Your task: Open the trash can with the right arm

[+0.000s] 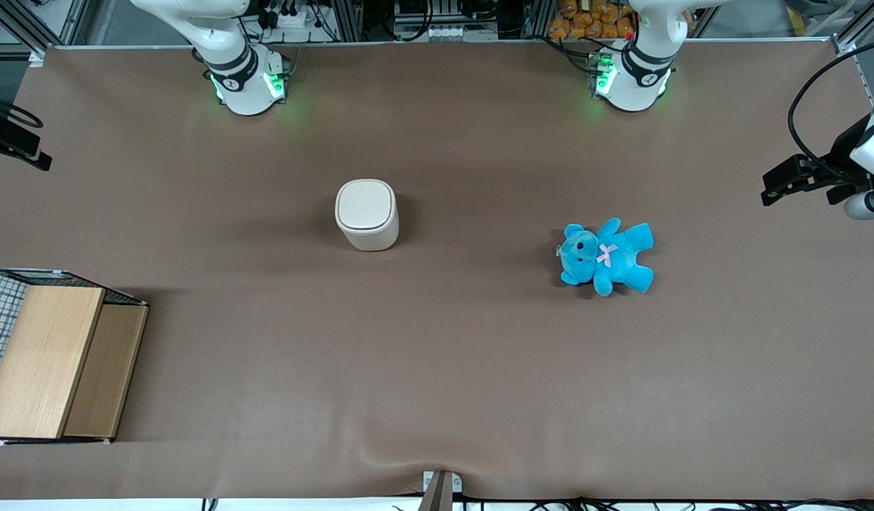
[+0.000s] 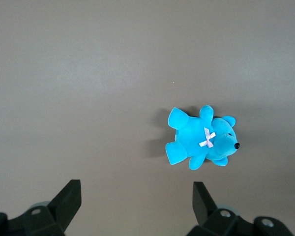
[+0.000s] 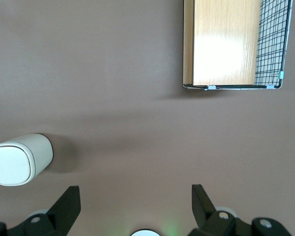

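The trash can (image 1: pixel 367 213) is a small cream-white bin standing upright mid-table with its flat lid down. It also shows in the right wrist view, as the trash can (image 3: pixel 19 158) seen from above. My right gripper (image 3: pixel 135 199) hangs high over bare table, well apart from the can, toward the working arm's end. Its fingers (image 3: pixel 68 204) are spread wide open with nothing between them. In the front view only a black part of the right gripper (image 1: pixel 15 142) shows at the picture's edge.
A wooden box (image 1: pixel 54 362) with a wire-mesh side sits at the working arm's end, nearer the front camera than the can. A blue teddy (image 1: pixel 607 255) lies toward the parked arm's end. The brown table cover (image 1: pixel 437 369) wrinkles at its front edge.
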Motion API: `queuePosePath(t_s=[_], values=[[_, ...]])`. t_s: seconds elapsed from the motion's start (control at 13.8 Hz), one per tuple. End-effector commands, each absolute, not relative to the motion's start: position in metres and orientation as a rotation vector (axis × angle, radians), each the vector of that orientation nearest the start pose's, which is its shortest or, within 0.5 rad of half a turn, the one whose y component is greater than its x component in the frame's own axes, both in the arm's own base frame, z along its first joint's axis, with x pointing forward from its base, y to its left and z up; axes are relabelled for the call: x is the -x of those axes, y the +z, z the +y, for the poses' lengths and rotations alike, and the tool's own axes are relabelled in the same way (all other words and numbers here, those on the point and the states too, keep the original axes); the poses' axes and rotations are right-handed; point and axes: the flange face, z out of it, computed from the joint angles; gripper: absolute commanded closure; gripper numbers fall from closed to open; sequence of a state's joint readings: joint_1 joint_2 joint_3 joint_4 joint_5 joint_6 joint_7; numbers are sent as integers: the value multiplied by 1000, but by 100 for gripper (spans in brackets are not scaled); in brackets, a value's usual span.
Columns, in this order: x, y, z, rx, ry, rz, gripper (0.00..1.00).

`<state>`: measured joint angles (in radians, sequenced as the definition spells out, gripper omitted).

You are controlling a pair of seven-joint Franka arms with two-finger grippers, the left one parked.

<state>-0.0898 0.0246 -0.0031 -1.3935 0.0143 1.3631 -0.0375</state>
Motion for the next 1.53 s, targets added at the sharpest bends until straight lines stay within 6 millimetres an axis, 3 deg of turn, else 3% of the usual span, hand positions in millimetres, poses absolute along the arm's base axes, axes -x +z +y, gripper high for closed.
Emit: queuePosePath(t_s=[0.0, 0.36, 0.65, 0.95, 1.45], values=[[-536, 676, -51, 3118, 77, 74, 0], [-537, 675, -50, 3116, 81, 78, 0], [-539, 673, -33, 3118, 96, 21, 0], [-535, 668, 35, 3119, 166, -115, 0], [-526, 626, 152, 3115, 332, -368, 0]])
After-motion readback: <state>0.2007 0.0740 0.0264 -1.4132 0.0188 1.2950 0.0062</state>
